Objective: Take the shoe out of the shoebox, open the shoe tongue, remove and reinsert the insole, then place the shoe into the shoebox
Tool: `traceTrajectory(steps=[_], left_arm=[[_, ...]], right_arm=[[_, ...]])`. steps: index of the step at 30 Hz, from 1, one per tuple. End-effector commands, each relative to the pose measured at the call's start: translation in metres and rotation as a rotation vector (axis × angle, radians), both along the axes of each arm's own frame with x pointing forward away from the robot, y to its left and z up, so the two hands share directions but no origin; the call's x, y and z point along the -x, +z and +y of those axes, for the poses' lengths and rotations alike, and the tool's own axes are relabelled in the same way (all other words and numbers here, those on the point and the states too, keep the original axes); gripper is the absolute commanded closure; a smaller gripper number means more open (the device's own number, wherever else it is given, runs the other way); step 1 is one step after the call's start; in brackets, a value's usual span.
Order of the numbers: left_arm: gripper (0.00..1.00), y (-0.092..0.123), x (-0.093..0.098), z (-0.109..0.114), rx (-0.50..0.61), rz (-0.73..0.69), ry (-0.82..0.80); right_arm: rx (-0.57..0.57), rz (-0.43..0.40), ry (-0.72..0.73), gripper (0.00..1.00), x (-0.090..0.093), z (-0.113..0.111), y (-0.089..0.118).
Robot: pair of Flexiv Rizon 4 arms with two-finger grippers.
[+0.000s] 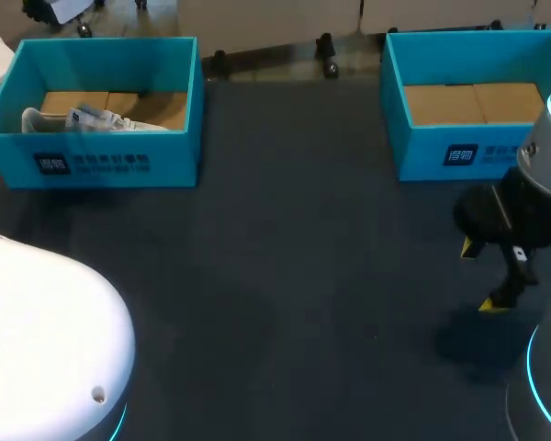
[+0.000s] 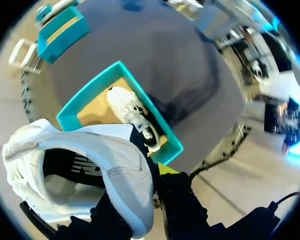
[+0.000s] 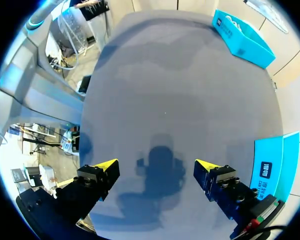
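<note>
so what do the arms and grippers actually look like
Left arm: a smooth white rounded shell with a cyan light ring at its lower edge. Right arm: silver-grey and white casing, also ringed in cyan. Right gripper: black blocky fingers with visible screws, each ending in a bright yellow wedge tip. Left gripper: black too, with one yellow tip showing.

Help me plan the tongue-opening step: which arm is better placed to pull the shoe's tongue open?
Right, probably. The left gripper holds the white shoe up, so it is occupied, while the right gripper hangs open and empty over the table.
</note>
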State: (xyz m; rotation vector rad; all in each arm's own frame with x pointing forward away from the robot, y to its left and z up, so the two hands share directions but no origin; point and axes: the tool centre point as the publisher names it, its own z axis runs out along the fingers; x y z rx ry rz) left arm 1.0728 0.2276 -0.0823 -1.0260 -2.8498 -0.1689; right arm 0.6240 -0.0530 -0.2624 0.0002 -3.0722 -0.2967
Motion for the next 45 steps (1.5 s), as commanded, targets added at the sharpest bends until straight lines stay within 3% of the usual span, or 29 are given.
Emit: traceTrajectory(steps=[1,12,19,31,45], left_arm=[[1.0,0.003,-0.005,0.002,-0.001,0.019,-0.09],[1.0,0.003,-0.005,0.002,-0.001,0.019,-0.09],[1.0,-0.01,-0.031,0.025,-0.052,0.048,-0.406],[1.0,-0.019,-0.062,0.062,-0.141,0.005,-0.663],[1.0,-0.019,-0.062,0.062,-0.141,0.005,-0.663]], right_arm=[[0.002,-0.001,0.0,0.0,0.0,0.0,-0.001],[0.002,-0.001,0.0,0.0,0.0,0.0,-0.001],[0.002,-0.001,0.0,0.0,0.0,0.0,-0.001],[0.002,-0.001,0.0,0.0,0.0,0.0,-0.001],[0.002,-0.001,0.0,0.0,0.0,0.0,-0.001]])
